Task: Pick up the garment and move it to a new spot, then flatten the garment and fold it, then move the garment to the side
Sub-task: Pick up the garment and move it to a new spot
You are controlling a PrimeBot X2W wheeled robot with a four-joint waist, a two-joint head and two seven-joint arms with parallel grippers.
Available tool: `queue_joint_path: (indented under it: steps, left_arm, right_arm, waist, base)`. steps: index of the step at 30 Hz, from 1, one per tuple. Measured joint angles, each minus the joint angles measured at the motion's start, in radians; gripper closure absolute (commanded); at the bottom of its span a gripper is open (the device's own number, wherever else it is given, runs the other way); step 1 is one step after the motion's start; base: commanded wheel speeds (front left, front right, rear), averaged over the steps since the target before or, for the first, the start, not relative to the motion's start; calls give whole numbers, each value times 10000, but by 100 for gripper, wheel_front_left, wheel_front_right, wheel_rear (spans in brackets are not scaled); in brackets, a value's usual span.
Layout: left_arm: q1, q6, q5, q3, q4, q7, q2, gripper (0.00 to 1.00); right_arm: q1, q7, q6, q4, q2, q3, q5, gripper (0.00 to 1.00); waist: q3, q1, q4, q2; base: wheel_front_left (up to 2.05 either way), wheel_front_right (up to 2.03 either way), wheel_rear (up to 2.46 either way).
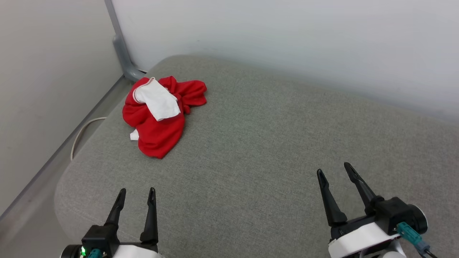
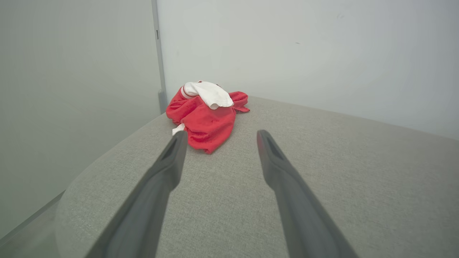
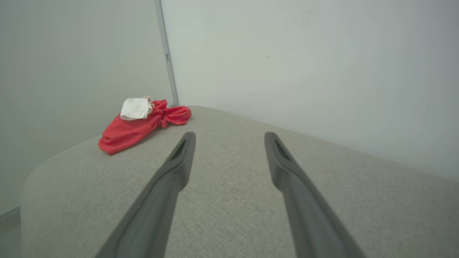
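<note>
The garment lies in a crumpled red heap in the upper left of the head view, near the far left corner of the grey cushion. A white sleeve with a red-and-white trimmed edge is draped over the top of the heap. A small white scrap pokes out at the heap's lower left edge. The heap sits close to the cushion's left edge. Just beyond it a grey post rises in the corner where the two pale walls meet. A white cable curves beside the cushion's left edge.

My left jaws are at the lower left of the head view, standing wide and empty, with both dark fingers pointing up the frame. My right jaws are at the lower right, also wide and empty, and their fingers lean a little to the left. Both are over bare cushion, well apart from the garment.

In my left wrist view the garment is at upper centre, beyond the fingertips, and its near edge lines up in the frame with the left finger's tip. In my right wrist view the garment sits at the middle left, well clear of my fingers.
</note>
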Motion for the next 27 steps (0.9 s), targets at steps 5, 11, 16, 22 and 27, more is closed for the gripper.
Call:
queue_joint_path:
  steps: [5, 11, 16, 22, 27]
  left_arm:
    - [-861, -539, -169, 414, 408, 0, 15, 0]
    - [-2522, -982, -472, 698, 1438, 0, 692, 0]
    - [-4474, -1101, -1007, 621, 3106, 460, 1898, 0]
    - [-6536, -1116, -2213, -441, 4535, 1919, 3526, 0]
    - [-7342, -1116, -2874, -1210, 5461, 2305, 4583, 0]
  right_arm:
    - [-419, 0, 0, -282, 0, -25, -322, 0]
    - [-941, 0, 0, -715, 6, -38, -846, 0]
    - [-1320, 0, 0, -1007, 10, -140, -1262, 0]
    - [-1612, 0, 0, -1210, 12, -268, -1555, 0]
    - [-1656, 0, 0, -1208, 8, -155, -1622, 0]
  waist:
    - [654, 1, -194, 0]
    - [1735, 1, -574, 0]
    - [2735, 2, -940, 0]
    - [3807, 2, -1384, 0]
    - [4398, 3, -1802, -1]
  base:
    - [0, 0, 0]
    - [0, 0, 0]
    - [0, 0, 0]
    - [0, 0, 0]
    - [0, 0, 0]
